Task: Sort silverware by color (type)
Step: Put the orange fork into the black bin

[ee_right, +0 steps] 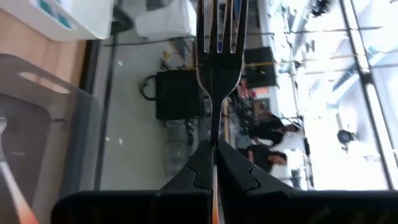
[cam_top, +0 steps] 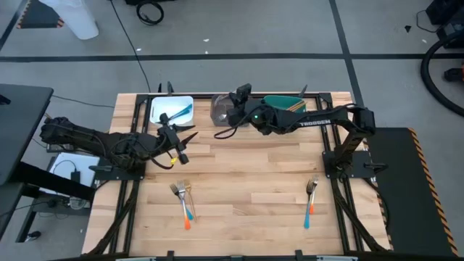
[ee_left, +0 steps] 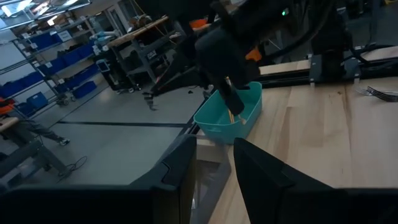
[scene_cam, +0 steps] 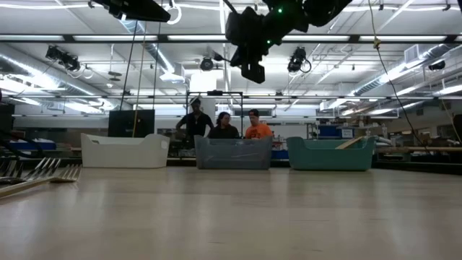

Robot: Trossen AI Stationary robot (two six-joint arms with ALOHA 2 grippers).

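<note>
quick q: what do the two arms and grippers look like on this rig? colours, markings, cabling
Both arms are black and jointed. The right arm carries white TROSSEN lettering on its forearm and a small green light near the wrist. The left arm has dark cables bundled along it and a yellow tag near the left gripper. The right gripper has two flat, dark, angular fingers.

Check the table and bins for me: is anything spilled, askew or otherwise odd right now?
Nothing stands out. The white plastic bin, grey translucent bin and teal bin sit in a row along the far edge. Two small groups of forks lie on the wooden table. The right gripper grips a silver fork above the grey bin.
</note>
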